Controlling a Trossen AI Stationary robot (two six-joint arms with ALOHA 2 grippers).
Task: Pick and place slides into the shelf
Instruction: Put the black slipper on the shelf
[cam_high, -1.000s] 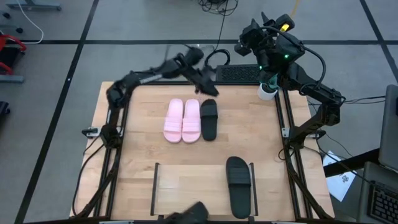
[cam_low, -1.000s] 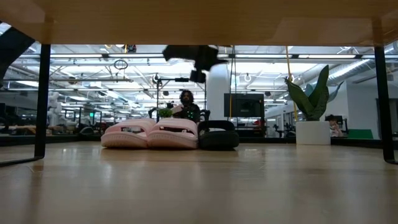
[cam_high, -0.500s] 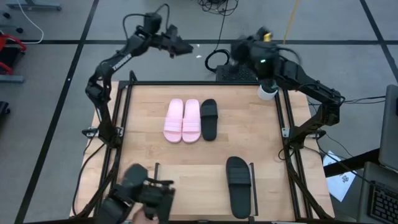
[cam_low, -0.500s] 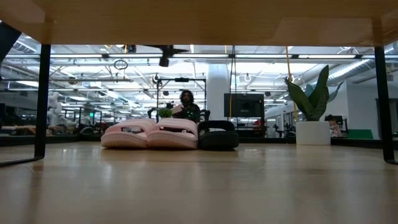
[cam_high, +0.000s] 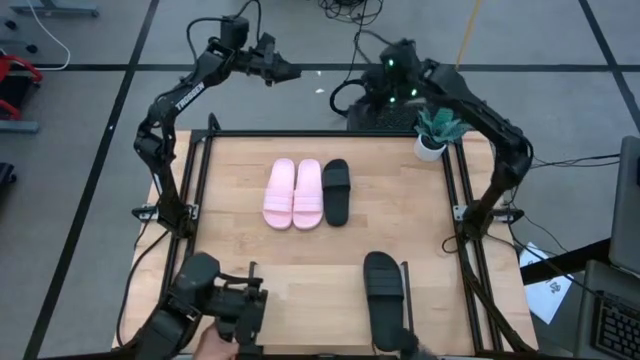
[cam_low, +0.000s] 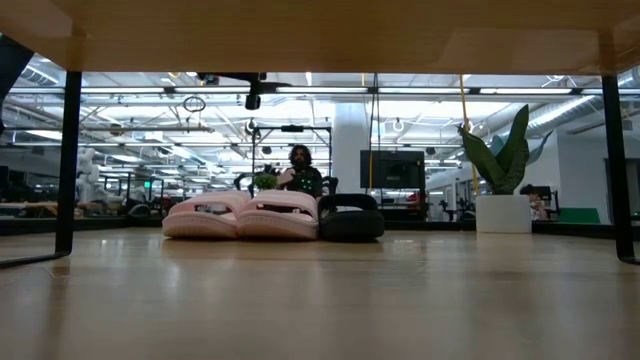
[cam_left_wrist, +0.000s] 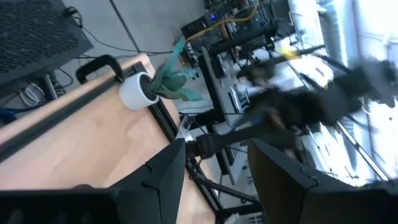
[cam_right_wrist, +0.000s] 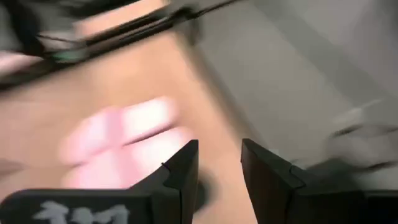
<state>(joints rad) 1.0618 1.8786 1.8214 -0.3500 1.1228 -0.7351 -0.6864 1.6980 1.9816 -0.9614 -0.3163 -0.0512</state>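
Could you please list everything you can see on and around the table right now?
Pink slides: two, pale pink, side by side mid-table.
Black slide: one, black, right beside the pink pair.
Second black slide: one, black, on the shelf at its right end.
Shelf: one, light wood with black end rails, at the table's near edge.
Potted plant: one, green in a white pot, far right corner.
Handheld device: one, black, at the near left edge, held by a person's hand.
Left gripper: dark, open, empty, beyond the far edge.
Right gripper: dark, open, empty, beyond the far edge.
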